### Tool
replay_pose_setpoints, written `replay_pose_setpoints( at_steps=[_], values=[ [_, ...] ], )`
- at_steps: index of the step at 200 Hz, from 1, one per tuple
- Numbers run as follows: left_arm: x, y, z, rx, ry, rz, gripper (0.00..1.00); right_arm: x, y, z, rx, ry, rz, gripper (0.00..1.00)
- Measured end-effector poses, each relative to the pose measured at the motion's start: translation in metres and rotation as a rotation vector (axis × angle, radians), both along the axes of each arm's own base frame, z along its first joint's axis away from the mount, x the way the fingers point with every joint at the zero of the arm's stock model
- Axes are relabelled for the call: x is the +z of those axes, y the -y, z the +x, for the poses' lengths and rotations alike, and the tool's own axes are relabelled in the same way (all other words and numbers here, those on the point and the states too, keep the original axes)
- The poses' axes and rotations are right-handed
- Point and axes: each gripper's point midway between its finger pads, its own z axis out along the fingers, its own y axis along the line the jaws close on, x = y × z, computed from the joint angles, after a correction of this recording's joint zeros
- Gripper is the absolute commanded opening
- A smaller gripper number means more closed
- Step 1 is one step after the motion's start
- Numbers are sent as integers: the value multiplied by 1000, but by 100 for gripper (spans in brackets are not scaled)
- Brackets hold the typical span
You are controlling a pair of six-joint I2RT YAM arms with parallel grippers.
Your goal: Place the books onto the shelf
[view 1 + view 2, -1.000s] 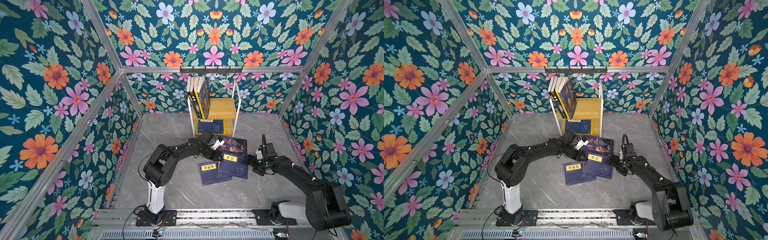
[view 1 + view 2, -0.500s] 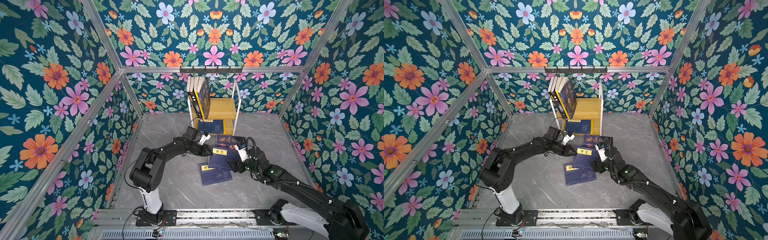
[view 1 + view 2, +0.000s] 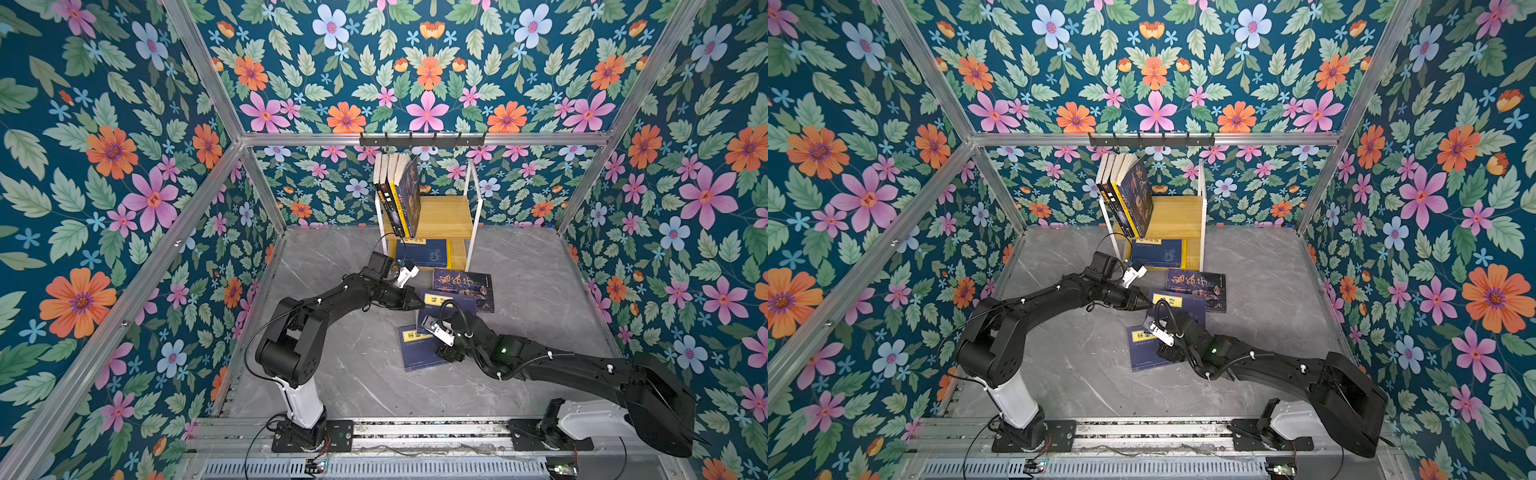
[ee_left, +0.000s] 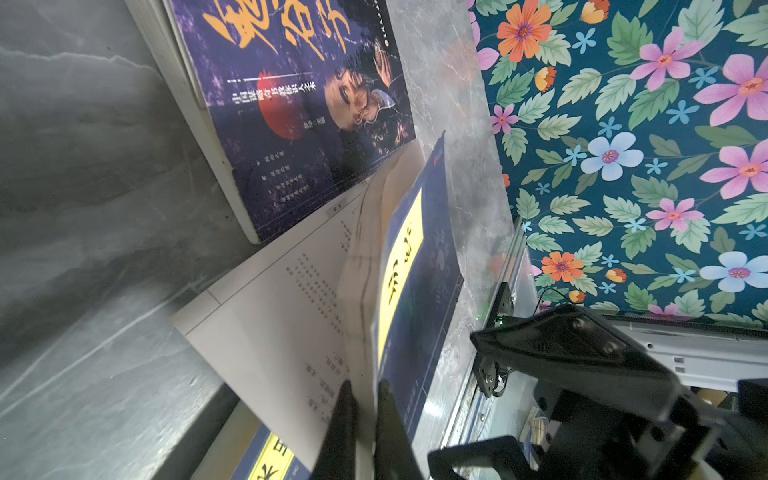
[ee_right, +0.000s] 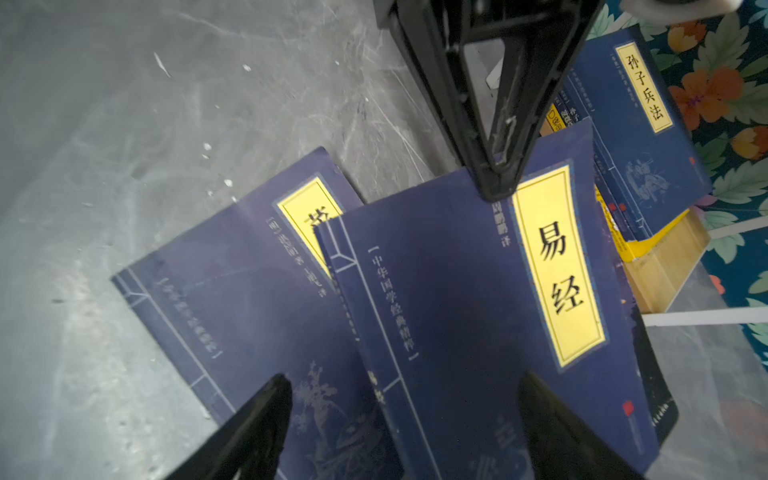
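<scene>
Yi Jing paperback [image 5: 478, 311], navy with a yellow title label, is held up at one edge, tilted and partly open, just in front of the shelf [image 3: 451, 216]. Its far corner meets a purple portrait book [image 3: 463, 286] nearer the shelf, and its near part overlaps a second navy paperback [image 3: 415, 353] farther from the shelf. The shelf's upper tier carries a leaning row of books [image 3: 399, 195]; its lower tier holds a flat stack topped by another navy volume [image 3: 422, 251].

The left gripper [image 4: 365, 390] is pinched tight on the Yi Jing's front cover and a few leaves at the edge. The cover peels up and bare pages show, so the stock appears thin, light and floppy, bending rather than rising whole. A hold across the full page block near the spine would probably carry it better. The right gripper [image 5: 403, 376] hangs over both navy books, fingers spread wide, holding nothing.

The grey marbled tabletop [image 3: 353, 374] looks smooth, so books likely slide when pushed. Floral walls [image 3: 124, 166] enclose the cell, with the shelf against the rear one.
</scene>
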Motion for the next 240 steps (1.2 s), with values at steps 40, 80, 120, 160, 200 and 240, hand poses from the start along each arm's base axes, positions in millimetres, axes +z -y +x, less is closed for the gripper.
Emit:
replay_pose_setpoints(
  at_steps=[40,80,120,160,200,240],
  values=[
    [0,0,1,3,-4,-7,0,-11,11,12,-38,53,-110,68],
    [-2,-1,2,5,-12,-8,0,-21,22,15,-28,98,-200,58],
    [-3,-1,4,20,-26,-11,19,-22,24,16,18,145,-261,19],
    [8,-15,12,77,8,-15,43,1,23,18,63,194,-260,0],
    [19,-48,26,183,78,-16,47,39,19,25,109,230,-226,0],
    [26,-87,44,300,150,10,54,66,13,42,139,241,-228,0]
  ],
)
